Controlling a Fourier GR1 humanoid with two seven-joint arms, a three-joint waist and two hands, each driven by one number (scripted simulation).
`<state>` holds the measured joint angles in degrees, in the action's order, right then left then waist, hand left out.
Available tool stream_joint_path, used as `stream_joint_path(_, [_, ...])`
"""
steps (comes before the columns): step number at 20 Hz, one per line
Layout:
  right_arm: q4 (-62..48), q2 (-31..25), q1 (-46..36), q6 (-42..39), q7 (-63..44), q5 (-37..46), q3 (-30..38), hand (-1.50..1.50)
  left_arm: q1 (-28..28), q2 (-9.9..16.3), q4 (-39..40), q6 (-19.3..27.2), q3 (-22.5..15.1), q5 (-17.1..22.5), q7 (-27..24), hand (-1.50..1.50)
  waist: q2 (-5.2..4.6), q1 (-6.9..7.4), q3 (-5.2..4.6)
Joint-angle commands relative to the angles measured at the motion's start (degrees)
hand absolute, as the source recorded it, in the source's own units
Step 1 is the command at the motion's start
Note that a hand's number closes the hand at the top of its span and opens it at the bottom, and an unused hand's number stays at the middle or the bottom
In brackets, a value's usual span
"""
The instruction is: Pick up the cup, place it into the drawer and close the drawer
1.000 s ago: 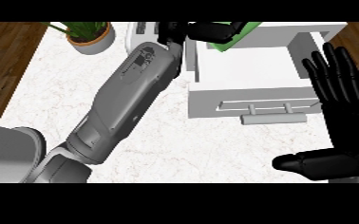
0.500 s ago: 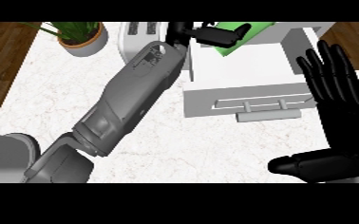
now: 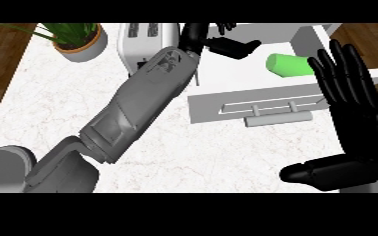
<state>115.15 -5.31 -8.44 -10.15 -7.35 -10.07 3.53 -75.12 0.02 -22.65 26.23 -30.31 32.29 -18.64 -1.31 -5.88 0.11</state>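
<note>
Cup [image 3: 289,64] now lies free on its side in the open drawer [image 3: 251,105], just right of the left hand [image 3: 221,42], which has let go, fingers relaxed, holding nothing. Right hand [image 3: 341,87] rests open, fingers up, beside the drawer over the worktop [image 3: 192,150].

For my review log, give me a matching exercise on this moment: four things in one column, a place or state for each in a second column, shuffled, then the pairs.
Things:
1. cup
2. drawer
3. left hand
4. right hand

Places or states:
A. pulled open
B. open, fingers up, at the view's right
C. lying inside the drawer
D. above the drawer's back part, fingers uncurled

Pairs: 1-C, 2-A, 3-D, 4-B
</note>
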Motion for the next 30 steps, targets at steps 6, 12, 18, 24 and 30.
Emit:
stream_joint_path(6, [-1.82,-0.24,-1.99,-0.86,0.33,-1.59,0.48,-1.5,-0.86,-0.01,-1.42,1.7,-3.23,5.03,-0.85,-1.5,-0.37,-0.81,-0.02])
stream_joint_path(12, [0.69,-1.01,0.87,-3.03,-1.67,-7.17,1.97,-1.5,1.48,-0.02,-5.74,-0.11,-0.96,10.55,-8.0,-1.5,0.26,0.52,-0.05])
stream_joint_path(18, [2.28,-1.16,1.04,-2.64,-3.28,-9.27,2.79,-1.5,2.23,-0.02,-8.01,-3.05,1.69,13.6,-9.83,-1.5,0.95,3.73,-0.09])
stream_joint_path(24, [1.98,-6.2,4.87,-10.1,0.14,-5.16,2.04,1.5,5.42,5.64,-17.18,-3.99,5.57,13.46,-3.79,-1.5,1.82,7.04,-0.11])
stream_joint_path(30, [6.34,-10.18,6.61,-11.25,-2.67,-0.98,2.26,1.5,18.12,11.15,-31.05,-0.86,5.49,13.78,-1.07,-1.5,2.32,8.11,-0.15])
